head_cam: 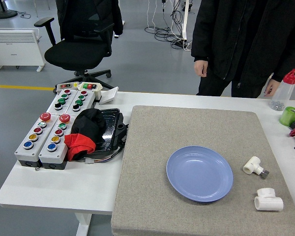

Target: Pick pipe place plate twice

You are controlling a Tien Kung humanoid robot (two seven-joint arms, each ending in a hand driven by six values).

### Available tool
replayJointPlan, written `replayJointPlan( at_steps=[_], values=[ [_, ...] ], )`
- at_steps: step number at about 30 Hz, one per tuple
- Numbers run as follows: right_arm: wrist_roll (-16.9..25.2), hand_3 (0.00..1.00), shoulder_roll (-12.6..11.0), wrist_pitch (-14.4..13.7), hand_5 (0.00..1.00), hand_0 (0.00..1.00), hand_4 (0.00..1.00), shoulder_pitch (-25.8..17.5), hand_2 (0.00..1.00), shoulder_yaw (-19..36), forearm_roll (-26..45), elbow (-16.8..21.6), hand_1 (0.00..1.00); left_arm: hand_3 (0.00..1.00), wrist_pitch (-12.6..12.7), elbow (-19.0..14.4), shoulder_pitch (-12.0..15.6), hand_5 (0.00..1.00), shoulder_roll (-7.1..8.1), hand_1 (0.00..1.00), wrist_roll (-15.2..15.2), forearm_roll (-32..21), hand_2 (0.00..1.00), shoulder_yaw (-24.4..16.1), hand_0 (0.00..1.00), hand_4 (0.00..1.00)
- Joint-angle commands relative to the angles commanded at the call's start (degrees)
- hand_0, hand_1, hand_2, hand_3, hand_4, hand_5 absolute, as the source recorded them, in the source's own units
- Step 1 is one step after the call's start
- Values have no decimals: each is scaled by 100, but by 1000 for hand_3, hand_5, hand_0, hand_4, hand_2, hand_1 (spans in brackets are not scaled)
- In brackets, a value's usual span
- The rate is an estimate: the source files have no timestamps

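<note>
Person (pixel 246 39) in a black zipped jacket with long sleeves and black trousers.
</note>
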Motion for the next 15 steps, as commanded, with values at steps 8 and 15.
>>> replayJointPlan(
  at_steps=[8,15],
  values=[
    [41,998,62,-181,606,998,851,-73,998,17,443,-29,931,612,-1,3,1,998,-5,653,0,42,672,-31,667,477],
    [54,998,90,-182,601,998,847,-203,998,92,444,-1,931,612,-10,0,2,998,-6,653,4,36,672,-21,667,478]
  ],
)
